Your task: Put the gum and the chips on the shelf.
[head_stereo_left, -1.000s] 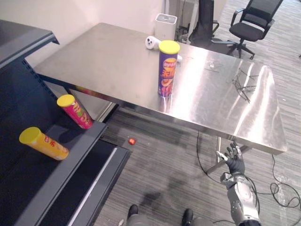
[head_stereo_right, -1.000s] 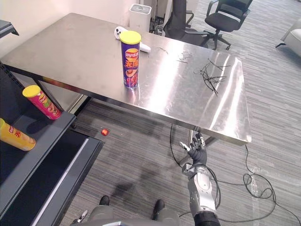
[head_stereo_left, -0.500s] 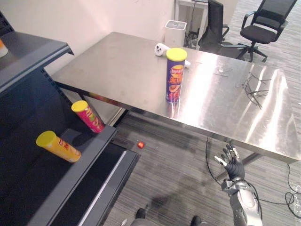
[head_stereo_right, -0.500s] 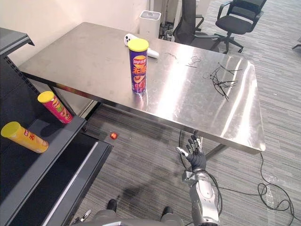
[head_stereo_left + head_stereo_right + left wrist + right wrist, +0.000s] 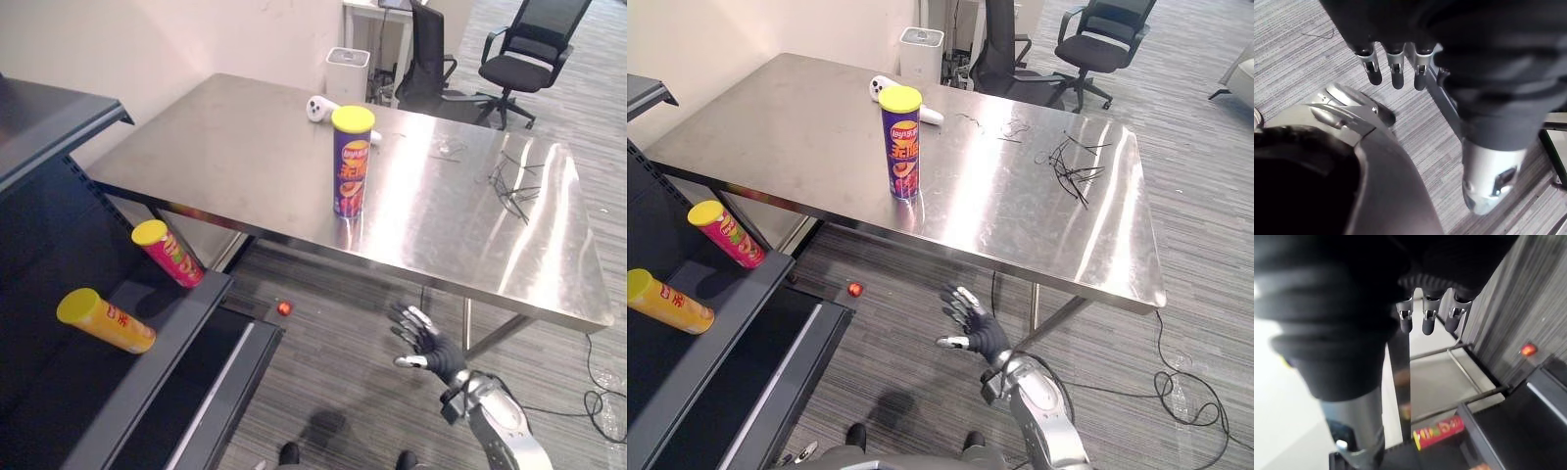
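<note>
Purple chips can (image 5: 352,162) upright on steel surface (image 5: 245,137), centre. Red can (image 5: 168,253), yellow can (image 5: 105,320) standing on shelf (image 5: 167,343), lower left. Right hand (image 5: 423,341) spread wide, empty, lower right. Left hand (image 5: 1396,68) relaxed, empty.

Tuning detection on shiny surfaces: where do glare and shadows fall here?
Left eye view: bright glare streaks on the steel table right of the purple chips can; right eye view: the red chips can casts a shadow on the dark shelf.
</note>
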Controlling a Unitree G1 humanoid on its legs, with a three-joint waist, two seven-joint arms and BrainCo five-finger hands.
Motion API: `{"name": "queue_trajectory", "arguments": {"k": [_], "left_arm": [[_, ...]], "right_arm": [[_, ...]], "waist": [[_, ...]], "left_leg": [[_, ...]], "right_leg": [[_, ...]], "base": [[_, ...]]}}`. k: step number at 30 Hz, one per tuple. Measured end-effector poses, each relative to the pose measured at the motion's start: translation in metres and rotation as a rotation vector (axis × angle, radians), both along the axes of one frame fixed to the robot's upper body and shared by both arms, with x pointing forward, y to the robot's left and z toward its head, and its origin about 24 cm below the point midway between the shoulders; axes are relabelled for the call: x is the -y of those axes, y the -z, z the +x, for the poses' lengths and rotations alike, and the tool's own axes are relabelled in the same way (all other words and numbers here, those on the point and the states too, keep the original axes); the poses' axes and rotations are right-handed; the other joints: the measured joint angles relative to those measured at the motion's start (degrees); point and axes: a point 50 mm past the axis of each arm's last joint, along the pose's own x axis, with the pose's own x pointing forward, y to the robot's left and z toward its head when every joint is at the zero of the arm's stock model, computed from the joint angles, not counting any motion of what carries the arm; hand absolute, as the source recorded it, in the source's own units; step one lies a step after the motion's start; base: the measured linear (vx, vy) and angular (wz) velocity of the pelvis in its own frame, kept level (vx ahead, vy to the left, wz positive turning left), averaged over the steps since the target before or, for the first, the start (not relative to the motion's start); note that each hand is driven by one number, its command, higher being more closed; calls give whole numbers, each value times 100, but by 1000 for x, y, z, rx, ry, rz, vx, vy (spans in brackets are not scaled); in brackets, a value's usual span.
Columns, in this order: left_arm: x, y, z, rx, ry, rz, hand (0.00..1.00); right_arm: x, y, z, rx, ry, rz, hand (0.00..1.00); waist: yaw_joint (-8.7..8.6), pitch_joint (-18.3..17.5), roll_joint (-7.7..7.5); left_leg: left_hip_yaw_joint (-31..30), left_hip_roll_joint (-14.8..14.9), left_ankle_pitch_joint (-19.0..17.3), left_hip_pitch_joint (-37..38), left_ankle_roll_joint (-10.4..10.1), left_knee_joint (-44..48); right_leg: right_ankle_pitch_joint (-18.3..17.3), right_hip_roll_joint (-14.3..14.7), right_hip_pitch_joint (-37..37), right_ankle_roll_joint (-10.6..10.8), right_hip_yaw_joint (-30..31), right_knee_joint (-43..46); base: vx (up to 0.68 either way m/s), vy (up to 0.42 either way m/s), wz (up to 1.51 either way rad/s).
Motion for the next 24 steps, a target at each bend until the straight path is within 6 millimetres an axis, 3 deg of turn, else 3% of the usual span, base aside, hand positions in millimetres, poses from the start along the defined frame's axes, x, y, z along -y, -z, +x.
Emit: {"name": "queue_trajectory", "arguments": {"k": [7,12,20,24], "left_arm": [[-1,0,3,-1,9,1,0],[-2,0,2,-11,-4,-5,0],[-5,1,-5,-29,-32,-8,0],[-4,1,-4,-22,-27,-14,0]], "right_arm": [[-13,-53,31,226,-40,13,0],[0,-90,48,356,78,44,0],[25,-124,65,469,218,4,0],[34,-124,73,454,297,-8,0]], "waist": [[62,-16,-27],[76,-35,-59],[84,-86,-160],[116,-86,-160]], "left_leg": [[5,5,1,61,-2,40],[-24,18,3,56,-3,77],[-127,4,28,-19,6,73],[-141,-13,34,-17,5,74]], "right_leg": [[1,0,58,1,-27,-4],[1,11,130,1,-74,3],[13,6,124,-18,-158,-5],[14,-13,134,-15,-191,-13]], "base": [[5,1,0],[-45,-6,4],[-3,0,6],[0,0,0]]}}
